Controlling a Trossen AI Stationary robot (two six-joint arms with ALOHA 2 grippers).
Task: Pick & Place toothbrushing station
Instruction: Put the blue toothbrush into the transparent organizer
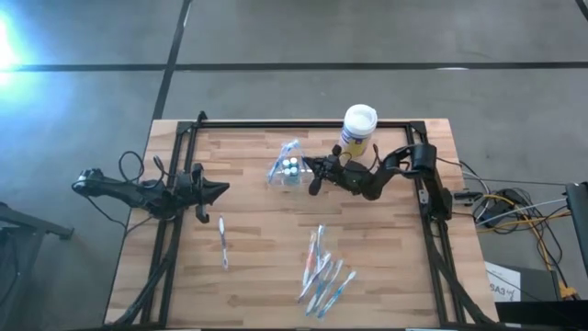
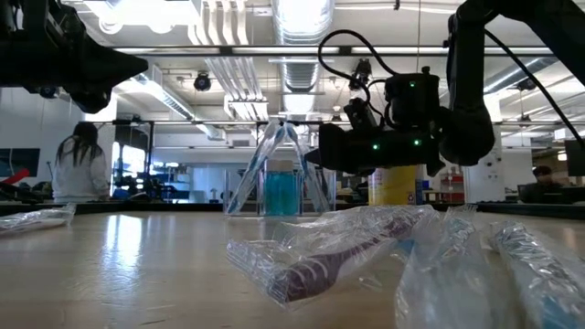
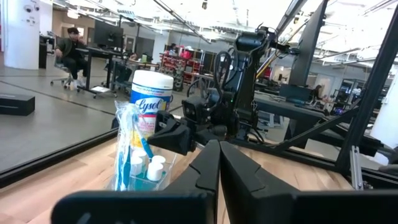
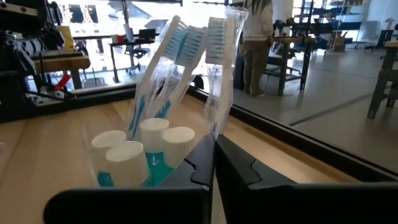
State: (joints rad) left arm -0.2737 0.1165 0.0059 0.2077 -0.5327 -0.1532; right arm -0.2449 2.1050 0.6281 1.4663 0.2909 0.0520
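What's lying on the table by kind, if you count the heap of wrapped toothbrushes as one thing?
Clear holder: 1
White-lidded canister: 1
Lone wrapped toothbrush: 1
Heap of wrapped toothbrushes: 1
Total: 4

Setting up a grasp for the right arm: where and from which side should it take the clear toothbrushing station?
Probably by the rim of the toothbrushing station, on the side facing the right hand, coming in level. It stands upright, with wrapped brushes sticking out of the top, so coming from above looks blocked.
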